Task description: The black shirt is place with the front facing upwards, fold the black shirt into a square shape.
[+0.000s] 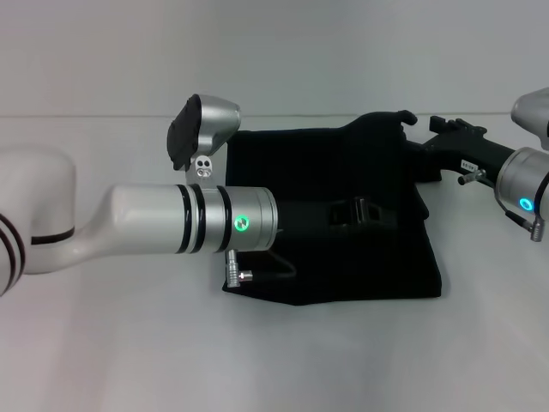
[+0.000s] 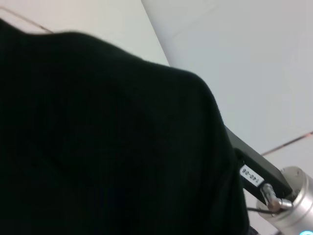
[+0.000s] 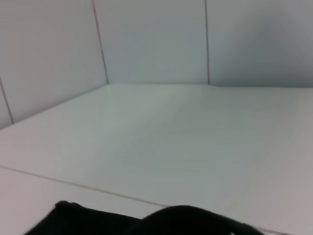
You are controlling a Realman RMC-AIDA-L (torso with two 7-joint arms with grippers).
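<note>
The black shirt (image 1: pixel 326 163) lies folded into a rough rectangle at the middle of the white table (image 1: pixel 274 360). No lettering shows on the shirt. My left arm reaches across it from the left, and its black gripper (image 1: pixel 369 210) sits low over the cloth near the right side. My right gripper (image 1: pixel 419 136) is at the shirt's far right corner, open beside a bunched, raised bit of cloth. The left wrist view is mostly filled by the shirt (image 2: pixel 107 137), with the right arm's wrist (image 2: pixel 288 200) beyond it. A strip of the shirt (image 3: pixel 176 220) shows in the right wrist view.
Bare white table surrounds the shirt on all sides, with a white wall (image 1: pixel 274 51) behind. A cable (image 1: pixel 257 273) hangs from my left wrist over the shirt's near left corner.
</note>
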